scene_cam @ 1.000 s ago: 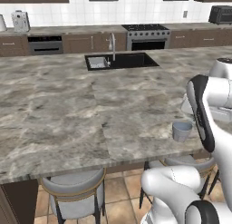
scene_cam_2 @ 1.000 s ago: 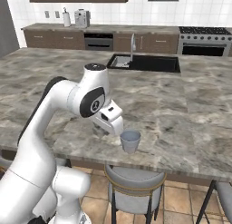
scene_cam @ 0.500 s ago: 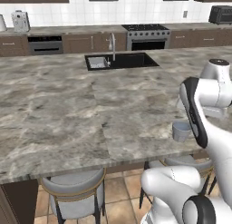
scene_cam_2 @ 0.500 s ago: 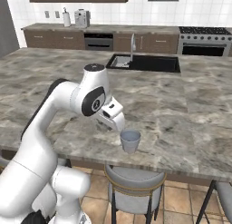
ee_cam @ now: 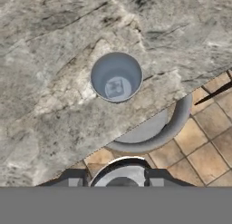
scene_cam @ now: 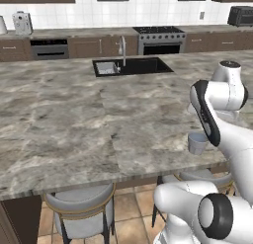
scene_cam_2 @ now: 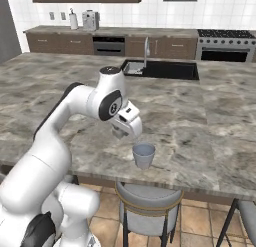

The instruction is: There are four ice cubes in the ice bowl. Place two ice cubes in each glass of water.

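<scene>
A grey stool (scene_cam_2: 150,201) stands under the marble counter's (scene_cam: 74,124) near edge; a sink (scene_cam: 131,66) sits beyond.

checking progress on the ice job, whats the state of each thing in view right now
glass: upright near the counter edge, one pale cube lying at its bottom
gripper: beside and above the glass, not touching it; grip unclear
stool: tucked under the counter edge below the glass

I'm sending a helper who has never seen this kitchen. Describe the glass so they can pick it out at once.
Start at the long marble island counter facing the sink. Go to its near edge, above the round grey stool. The glass stands there by itself, just below the white arm's gripper: a short, tapered grey-blue tumbler with a pale square lump at its bottom.
</scene>
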Robot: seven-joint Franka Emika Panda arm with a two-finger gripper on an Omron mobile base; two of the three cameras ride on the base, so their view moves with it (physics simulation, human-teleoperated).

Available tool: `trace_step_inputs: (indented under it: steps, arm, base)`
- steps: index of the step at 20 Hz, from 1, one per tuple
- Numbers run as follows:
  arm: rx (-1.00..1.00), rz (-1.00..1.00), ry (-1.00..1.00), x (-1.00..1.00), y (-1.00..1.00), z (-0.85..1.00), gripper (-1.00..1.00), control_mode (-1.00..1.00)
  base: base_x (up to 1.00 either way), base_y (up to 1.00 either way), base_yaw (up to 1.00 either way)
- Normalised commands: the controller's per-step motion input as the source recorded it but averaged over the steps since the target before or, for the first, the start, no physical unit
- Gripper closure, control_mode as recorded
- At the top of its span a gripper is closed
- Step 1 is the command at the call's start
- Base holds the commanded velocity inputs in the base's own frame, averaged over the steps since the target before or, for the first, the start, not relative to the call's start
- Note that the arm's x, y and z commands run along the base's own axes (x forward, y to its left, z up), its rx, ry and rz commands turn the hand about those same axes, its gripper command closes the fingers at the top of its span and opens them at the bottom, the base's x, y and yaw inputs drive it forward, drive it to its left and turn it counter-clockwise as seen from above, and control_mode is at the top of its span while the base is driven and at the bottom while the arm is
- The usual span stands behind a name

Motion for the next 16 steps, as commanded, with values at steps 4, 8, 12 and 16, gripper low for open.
trace_step_inputs:
  steps: [4, 8, 12, 16]
  arm:
    - [0.02, 0.00, 0.00, 0.61, -0.21, 0.00, 1.00, -1.00]
    - [0.04, 0.00, 0.00, 0.33, -0.26, 0.00, 1.00, -1.00]
    - [0.04, 0.00, 0.01, 0.39, -0.35, 0.00, 1.00, -1.00]
    - [0.00, 0.02, 0.00, 0.06, -0.19, 0.00, 1.00, -1.00]
  base:
    - [0.00, 0.00, 0.00]
    - [0.00, 0.00, 0.00]
    - [0.00, 0.00, 0.00]
    - [0.00, 0.00, 0.00]
